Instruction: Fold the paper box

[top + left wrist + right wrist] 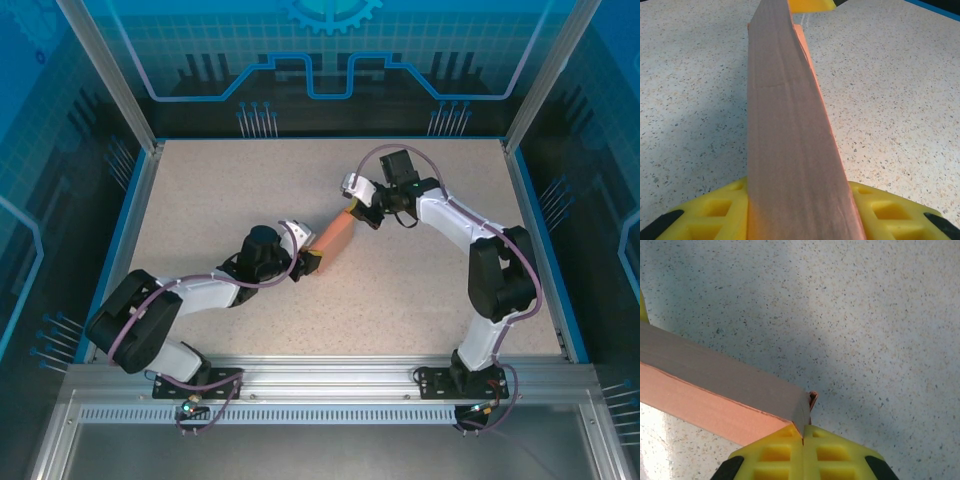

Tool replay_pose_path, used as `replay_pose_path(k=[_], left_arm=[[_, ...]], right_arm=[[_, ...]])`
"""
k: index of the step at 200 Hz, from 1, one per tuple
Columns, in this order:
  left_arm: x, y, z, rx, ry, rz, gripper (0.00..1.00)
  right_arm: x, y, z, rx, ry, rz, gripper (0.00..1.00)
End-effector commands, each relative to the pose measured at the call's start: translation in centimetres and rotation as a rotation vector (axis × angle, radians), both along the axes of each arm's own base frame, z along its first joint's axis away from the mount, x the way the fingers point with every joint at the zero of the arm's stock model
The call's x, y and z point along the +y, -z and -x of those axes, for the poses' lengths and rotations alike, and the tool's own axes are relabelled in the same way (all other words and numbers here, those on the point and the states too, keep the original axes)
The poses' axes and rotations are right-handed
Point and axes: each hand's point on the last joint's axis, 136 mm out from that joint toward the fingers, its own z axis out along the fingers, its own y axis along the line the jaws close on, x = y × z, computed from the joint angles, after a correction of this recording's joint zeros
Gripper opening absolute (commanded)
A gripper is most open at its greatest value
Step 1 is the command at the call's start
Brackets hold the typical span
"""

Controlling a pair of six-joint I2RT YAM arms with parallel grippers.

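The paper box (333, 235) is a long salmon-orange tube held above the table between both arms. My left gripper (310, 262) is shut on its near-left end. In the left wrist view the box (790, 130) runs away from the camera, with a yellow finger (715, 215) pressed against each side of it at my left gripper (800, 220). My right gripper (356, 212) is at the far end. In the right wrist view its pads (780, 452) meet at my right gripper (803, 432), pinching a thin end flap (812, 400) of the box (715, 390).
The speckled table (420, 290) is bounded by a blue rim (540, 250) and metal frame posts. The right arm's tip (812, 5) shows at the far end of the box in the left wrist view.
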Motion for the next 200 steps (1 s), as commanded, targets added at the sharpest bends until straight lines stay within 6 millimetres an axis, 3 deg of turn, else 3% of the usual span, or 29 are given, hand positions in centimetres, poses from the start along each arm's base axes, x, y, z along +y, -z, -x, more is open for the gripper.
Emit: replay_pose_path(k=[1,142,200], left_arm=[[0.3,1.0,-0.5,0.014,-0.019,-0.044,0.33],[0.2,0.9,-0.6,0.015,-0.025,-0.038,0.48],[0.1,1.2,-0.7,0.021,-0.021,-0.048,0.36]], right_arm=[[0.7,-0.5,0.2,0.061,0.051,-0.006,0.05],[0.3,0.8,0.2,0.095,0.097,0.043,0.02],[0.6,0.2,0.3,0.119,0.105,0.029,0.03]])
